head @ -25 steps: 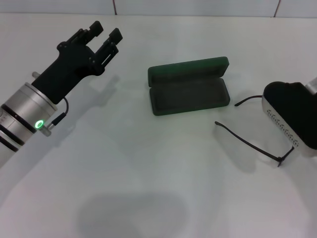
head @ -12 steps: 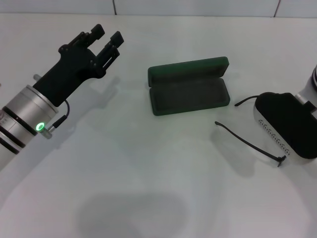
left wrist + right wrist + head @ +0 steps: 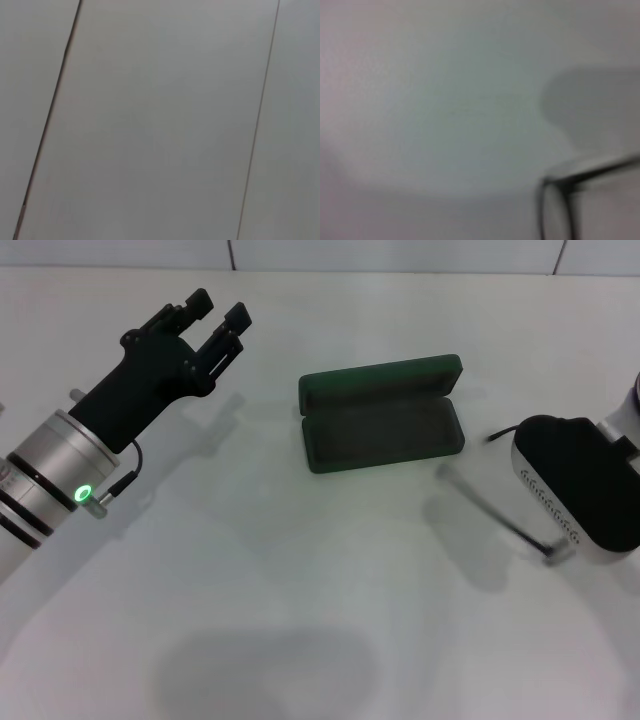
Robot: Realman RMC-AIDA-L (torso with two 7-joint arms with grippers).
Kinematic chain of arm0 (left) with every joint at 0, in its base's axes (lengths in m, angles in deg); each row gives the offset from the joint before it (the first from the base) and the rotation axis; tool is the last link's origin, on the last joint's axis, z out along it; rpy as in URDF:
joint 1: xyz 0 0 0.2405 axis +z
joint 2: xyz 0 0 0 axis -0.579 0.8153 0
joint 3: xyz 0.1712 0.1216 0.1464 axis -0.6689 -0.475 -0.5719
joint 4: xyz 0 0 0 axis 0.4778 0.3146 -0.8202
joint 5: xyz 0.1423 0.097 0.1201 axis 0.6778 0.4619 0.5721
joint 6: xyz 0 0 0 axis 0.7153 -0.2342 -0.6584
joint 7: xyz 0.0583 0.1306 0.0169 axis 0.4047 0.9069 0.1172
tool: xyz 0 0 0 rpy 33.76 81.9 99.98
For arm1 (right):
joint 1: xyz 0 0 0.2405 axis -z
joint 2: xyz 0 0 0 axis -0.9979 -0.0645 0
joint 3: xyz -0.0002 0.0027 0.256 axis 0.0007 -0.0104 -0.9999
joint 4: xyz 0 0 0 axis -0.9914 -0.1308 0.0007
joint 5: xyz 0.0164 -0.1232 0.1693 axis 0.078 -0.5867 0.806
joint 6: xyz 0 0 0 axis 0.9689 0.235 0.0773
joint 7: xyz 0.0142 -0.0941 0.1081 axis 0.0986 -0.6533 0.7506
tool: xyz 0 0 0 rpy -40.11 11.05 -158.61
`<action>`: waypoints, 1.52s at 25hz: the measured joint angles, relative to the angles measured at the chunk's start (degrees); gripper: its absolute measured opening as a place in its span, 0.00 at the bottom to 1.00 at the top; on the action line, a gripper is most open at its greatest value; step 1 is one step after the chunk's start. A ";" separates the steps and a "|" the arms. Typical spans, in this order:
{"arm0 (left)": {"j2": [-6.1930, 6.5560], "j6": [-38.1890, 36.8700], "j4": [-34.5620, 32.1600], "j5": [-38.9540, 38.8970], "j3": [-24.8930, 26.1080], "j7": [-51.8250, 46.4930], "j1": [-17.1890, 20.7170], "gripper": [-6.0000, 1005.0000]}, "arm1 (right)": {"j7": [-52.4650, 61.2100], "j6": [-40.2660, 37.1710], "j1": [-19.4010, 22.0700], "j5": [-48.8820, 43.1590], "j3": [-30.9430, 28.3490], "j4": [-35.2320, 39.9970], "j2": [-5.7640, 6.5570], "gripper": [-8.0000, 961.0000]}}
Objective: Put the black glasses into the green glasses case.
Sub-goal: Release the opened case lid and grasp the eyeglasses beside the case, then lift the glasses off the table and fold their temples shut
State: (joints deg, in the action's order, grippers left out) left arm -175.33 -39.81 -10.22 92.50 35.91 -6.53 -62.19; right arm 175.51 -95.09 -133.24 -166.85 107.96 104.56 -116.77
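White table: green glasses case lies open mid-surface. Black glasses beneath right gripper, grip unclear, toward right edge; left gripper open, empty, far-left.

Green glasses case lies open between left gripper and black glasses.

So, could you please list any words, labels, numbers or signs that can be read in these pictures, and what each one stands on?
None can be read.
green glasses case: no lettering shows on it in the head view.
right gripper: a row of small pale marks along its edge, too small to read.
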 joint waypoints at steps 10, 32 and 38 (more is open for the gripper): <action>0.14 -0.43 0.04 -1.05 -0.46 -2.41 -0.03 0.55 | 1.55 -3.84 1.28 -1.36 -4.69 6.26 0.30 0.15; 6.44 -21.18 -15.69 0.73 -13.59 -28.33 -1.40 0.55 | -36.01 8.99 25.88 60.43 -33.22 0.48 0.00 0.13; 8.47 -19.44 -16.83 10.66 -13.32 -41.56 -8.58 0.55 | -57.46 17.66 25.95 82.16 -23.15 -16.11 0.00 0.13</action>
State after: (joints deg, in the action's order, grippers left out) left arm -166.86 -59.25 -27.04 103.16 22.59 -48.09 -70.78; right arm 118.06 -77.44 -107.29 -84.69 84.81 88.44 -116.77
